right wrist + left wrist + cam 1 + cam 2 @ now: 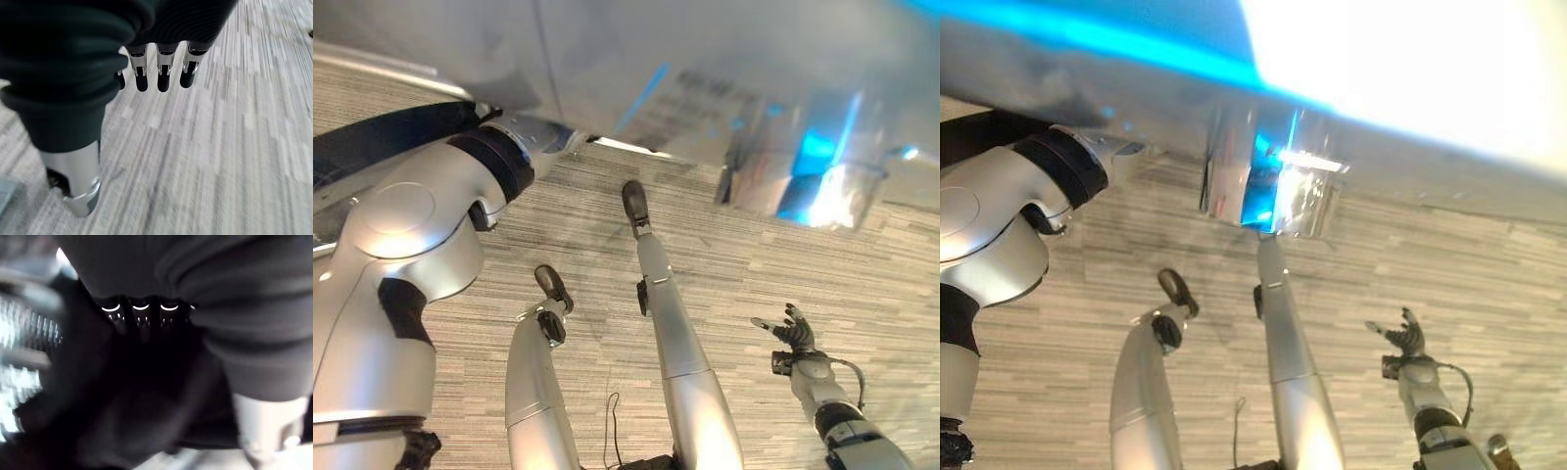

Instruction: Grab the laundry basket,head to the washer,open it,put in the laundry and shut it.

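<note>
My right hand (795, 333) is hanging low on my right side over striped grey carpet (724, 264), its fingers spread and relaxed, holding nothing. From the right wrist camera I am seeing those straight, dark-tipped fingers (164, 81) with the carpet running beneath them. My left arm is reaching up on my left side past a dark rounded shape, and its hand is hidden behind the panel overhead. In the left wrist camera I am seeing the left hand (142, 316) pressed into darkness, with shiny ribbed metal (24, 333) beside it that may be the washer's drum; I cannot tell whether its fingers are curled. A blurred silver panel (724, 69) with blue glints is crossing overhead.
</note>
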Available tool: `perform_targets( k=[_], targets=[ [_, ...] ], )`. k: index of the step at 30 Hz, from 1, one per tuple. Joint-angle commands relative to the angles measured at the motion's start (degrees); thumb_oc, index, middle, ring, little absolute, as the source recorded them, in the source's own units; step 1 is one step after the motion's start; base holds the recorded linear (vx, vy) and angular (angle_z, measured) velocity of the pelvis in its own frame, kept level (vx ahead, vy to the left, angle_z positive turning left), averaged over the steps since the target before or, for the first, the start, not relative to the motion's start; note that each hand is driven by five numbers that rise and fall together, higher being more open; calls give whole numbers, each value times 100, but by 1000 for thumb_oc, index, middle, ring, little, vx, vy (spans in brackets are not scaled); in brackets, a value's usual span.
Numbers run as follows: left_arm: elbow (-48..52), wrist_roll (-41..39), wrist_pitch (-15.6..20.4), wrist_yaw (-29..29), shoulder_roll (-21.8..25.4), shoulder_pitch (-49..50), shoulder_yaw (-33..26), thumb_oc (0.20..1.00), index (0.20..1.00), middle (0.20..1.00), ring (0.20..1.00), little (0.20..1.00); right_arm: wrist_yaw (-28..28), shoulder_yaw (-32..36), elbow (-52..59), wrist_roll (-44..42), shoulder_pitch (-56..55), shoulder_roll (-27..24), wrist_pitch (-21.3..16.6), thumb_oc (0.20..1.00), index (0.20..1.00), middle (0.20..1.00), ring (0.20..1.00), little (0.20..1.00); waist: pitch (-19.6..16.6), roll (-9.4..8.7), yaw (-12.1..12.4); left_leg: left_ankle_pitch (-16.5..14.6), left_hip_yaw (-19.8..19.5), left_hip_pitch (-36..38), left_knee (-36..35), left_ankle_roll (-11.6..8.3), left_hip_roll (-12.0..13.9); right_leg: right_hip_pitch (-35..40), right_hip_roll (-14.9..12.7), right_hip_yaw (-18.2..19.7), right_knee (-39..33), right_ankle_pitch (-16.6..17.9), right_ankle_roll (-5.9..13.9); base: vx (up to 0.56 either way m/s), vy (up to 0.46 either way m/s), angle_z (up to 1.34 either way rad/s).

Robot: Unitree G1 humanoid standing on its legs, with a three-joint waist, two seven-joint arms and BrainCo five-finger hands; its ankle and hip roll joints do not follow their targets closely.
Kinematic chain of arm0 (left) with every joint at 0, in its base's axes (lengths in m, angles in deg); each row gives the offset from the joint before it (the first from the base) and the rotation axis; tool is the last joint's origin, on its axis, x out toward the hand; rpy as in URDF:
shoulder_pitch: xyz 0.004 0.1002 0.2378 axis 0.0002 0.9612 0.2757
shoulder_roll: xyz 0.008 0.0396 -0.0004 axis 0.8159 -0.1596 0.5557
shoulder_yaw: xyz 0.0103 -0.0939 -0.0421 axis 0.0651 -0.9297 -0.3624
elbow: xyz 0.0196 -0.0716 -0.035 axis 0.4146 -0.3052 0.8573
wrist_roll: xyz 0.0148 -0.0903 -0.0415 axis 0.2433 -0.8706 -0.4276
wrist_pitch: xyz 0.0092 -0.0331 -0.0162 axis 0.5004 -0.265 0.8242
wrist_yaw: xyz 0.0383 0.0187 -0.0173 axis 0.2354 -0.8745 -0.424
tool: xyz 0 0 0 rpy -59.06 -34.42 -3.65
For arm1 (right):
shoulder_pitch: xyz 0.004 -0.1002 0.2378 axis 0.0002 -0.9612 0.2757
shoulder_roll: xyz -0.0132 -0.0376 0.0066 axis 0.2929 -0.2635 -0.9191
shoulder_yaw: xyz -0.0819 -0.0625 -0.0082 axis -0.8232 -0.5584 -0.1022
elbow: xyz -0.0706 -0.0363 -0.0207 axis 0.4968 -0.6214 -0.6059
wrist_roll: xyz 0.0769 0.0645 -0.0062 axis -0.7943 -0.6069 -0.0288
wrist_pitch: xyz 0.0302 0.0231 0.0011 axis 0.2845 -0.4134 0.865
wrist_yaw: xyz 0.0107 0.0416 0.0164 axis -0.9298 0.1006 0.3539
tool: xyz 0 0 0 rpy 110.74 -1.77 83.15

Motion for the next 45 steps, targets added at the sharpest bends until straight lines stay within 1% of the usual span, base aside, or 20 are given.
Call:
perform_targets(
  k=[1, 2, 3, 5, 6, 8, 13, 14, 15, 16, 17, 18, 20, 21, 25, 36, 37, 39, 42, 45],
  targets=[
    [-1239, 323, -356, -241, -530, -1522, -854, 1000, 1000, 1000, 1000, 1000, 294, -170, -215, -137, -460, -374, -159, 1000, 1000, 1000, 1000, 1000, -256, 86, -560, -175, -437, 1748, -1139, -507, 655, -51, -3, -208, 598, -900, 444, -21, -55, -2],
    [-1827, -753, -213, 608, -873, -868, -1792, 1000, 1000, 1000, 1000, 1000, 326, -227, -255, -237, -238, -318, 10, 1000, 1000, 1000, 1000, 1000, -262, 43, -572, -98, -478, 1770, -1206, -553, 652, -24, -9, -226, 583, -890, 394, -29, -75, -4],
    [-2050, -1335, -148, 1212, -1080, -397, -2244, 1000, 1000, 1000, 1000, 1000, 279, -293, -198, -232, -292, -261, 192, 1000, 1000, 1000, 1000, 1000, -281, 42, -589, -75, -497, 1786, -1237, -562, 651, -12, -2, -244, 582, -885, 381, -23, -89, -2],
    [-2056, -1790, -168, 1520, -1399, 84, -2626, 1000, 1000, 1000, 1000, 1000, 158, -432, -203, -194, -470, -103, 434, 1000, 1000, 1000, 1000, 1000, -343, 45, -576, -52, -554, 1785, -1242, -573, 632, -2, -5, -272, 569, -866, 358, -15, -53, -5],
    [-2054, -1792, -170, 1520, -1402, 93, -2628, 1000, 1000, 1000, 1000, 1000, 158, -433, -200, -195, -480, -106, 435, 1000, 1000, 1000, 1000, 1000, -355, 52, -577, -52, -557, 1779, -1242, -573, 633, -5, -5, -275, 568, -866, 358, -22, -36, -9],
    [-1797, -2047, -44, 983, -1377, -95, -2786, 1000, 1000, 1000, 1000, 1000, 84, -583, -423, -245, -429, -21, 462, 1000, 1000, 1000, 1000, 1000, -357, 100, -442, 13, -635, 1745, -1244, -594, 561, 39, -71, -276, 573, -829, 339, -48, -39, -6],
    [-1336, -1931, 60, 742, -973, 80, -2595, 1000, 1000, 1000, 1000, 1000, 96, -620, -369, -204, -276, -97, 407, 1000, 1000, 1000, 1000, 1000, -275, 158, -321, 34, -695, 1708, -1230, -593, 460, 123, -179, -319, 591, -816, 340, -46, -6, 3],
    [-457, -2313, 273, 544, -687, 434, -2840, 1000, 1000, 1000, 1000, 1000, 118, -502, -259, -188, -371, -64, 390, 1000, 1000, 1000, 1000, 1000, -220, 203, -198, 38, -721, 1684, -1226, -570, 386, 181, -234, -331, 582, -816, 356, -131, -55, 13],
    [263, -2564, 382, 392, -413, 735, -3047, 1000, 1000, 1000, 1000, 1000, 121, -413, -160, -168, -473, -64, 380, 1000, 1000, 1000, 1000, 1000, -189, 170, -204, 224, -718, 1584, -1230, -556, 272, 192, -331, -310, 456, -625, 318, -153, -51, 15],
    [1682, -2948, 686, 49, 106, 1581, -3658, 1000, 1000, 1000, 1000, 1000, 127, -224, 53, -128, -730, 59, 326, 1000, 1000, 1000, 1000, 1000, -134, 207, -84, 258, -757, 1567, -1234, -537, 185, 262, -394, -347, 420, -622, 331, -131, -32, 26],
    [2387, -2995, 762, -108, 310, 2044, -3973, 1000, 1000, 1000, 1000, 1000, 116, -146, 137, -86, -842, 103, 277, 1000, 1000, 1000, 1000, 1000, -103, 218, -23, 263, -784, 1559, -1229, -527, 149, 303, -416, -372, 405, -624, 334, -72, 39, 54],
    [3270, -3079, 756, -38, 344, 2919, -4515, 1000, 1000, 1000, 1000, 1000, 106, 19, 248, -85, -990, 178, 233, 1000, 1000, 1000, 1000, 1000, -58, 191, 57, 264, -817, 1569, -1224, -514, 107, 387, -443, -402, 373, -617, 331, -44, 39, 58],
    [3512, -3042, 753, -18, 367, 3243, -4668, 1000, 1000, 1000, 1000, 1000, 110, 91, 280, -63, -1054, 181, 252, 1000, 1000, 1000, 1000, 1000, -56, 192, 68, 258, -825, 1586, -1222, -501, 88, 421, -465, -421, 365, -617, 332, -33, 27, 30],
    [3790, -3004, 703, 184, 264, 3942, -4998, 1000, 1000, 1000, 1000, 1000, 69, 218, 294, 10, -1140, 198, 337, 1000, 1000, 1000, 1000, 1000, -29, 169, 134, 257, -854, 1642, -1242, -474, 44, 530, -514, -437, 349, -609, 332, -38, 25, 9],
    [3951, -3208, 601, 620, -80, 5346, -5528, 1000, 1000, 1000, 1000, 1000, -77, 421, 254, 119, -1210, 171, 546, 1000, 1000, 1000, 1000, 1000, 21, 138, 275, 264, -893, 1887, -1351, -406, -95, 845, -612, -465, 300, -596, 330, -39, 31, 8],
    [4148, -3336, 690, 1375, 54, 8213, -6221, 1000, 1000, 1000, 1000, 1000, -300, 783, 225, 11, -1264, 230, 800, 1000, 1000, 1000, 1000, 1000, -18, 195, 580, 326, -994, 3101, -1834, -326, -345, 2162, -863, -687, -51, -531, 369, -16, 37, 6],
    [3738, -3444, 700, 1415, -111, 8645, -6326, 1000, 1000, 1000, 1000, 1000, -335, 976, 161, -153, -1363, 221, 803, 1000, 1000, 1000, 1000, 1000, -148, 190, 651, 346, -1034, 3560, -2006, -318, -373, 2617, -922, -790, -81, -582, 348, 96, 43, 7],
    [3541, -3505, 692, 1426, -146, 8810, -6353, 1000, 1000, 1000, 1000, 1000, -355, 1077, 171, -204, -1444, 186, 829, 1000, 1000, 1000, 1000, 1000, -187, 175, 669, 353, -1069, 3802, -2083, -305, -378, 2874, -954, -835, -95, -605, 331, 100, 35, 15],
    [2448, -3430, 529, 1365, -398, 9224, -6522, 1000, 1000, 1000, 1000, 1000, -262, 1636, 101, -542, -1427, -157, 827, 1000, 1000, 1000, 1000, 1000, -494, 152, 792, 363, -1147, 4690, -2497, -290, -324, 3731, -1003, -1004, -114, -776, 333, 126, 59, 27],
    [1811, -3401, 400, 1294, -556, 9488, -6756, 1000, 1000, 1000, 1000, 1000, 23, 2241, 236, -679, -1175, -815, 793, 1000, 1000, 1000, 1000, 1000, -766, 207, 901, 424, -1192, 5268, -2869, -290, -305, 4293, -1039, -1116, -207, -841, 362, 103, 60, 8]
  ],
)
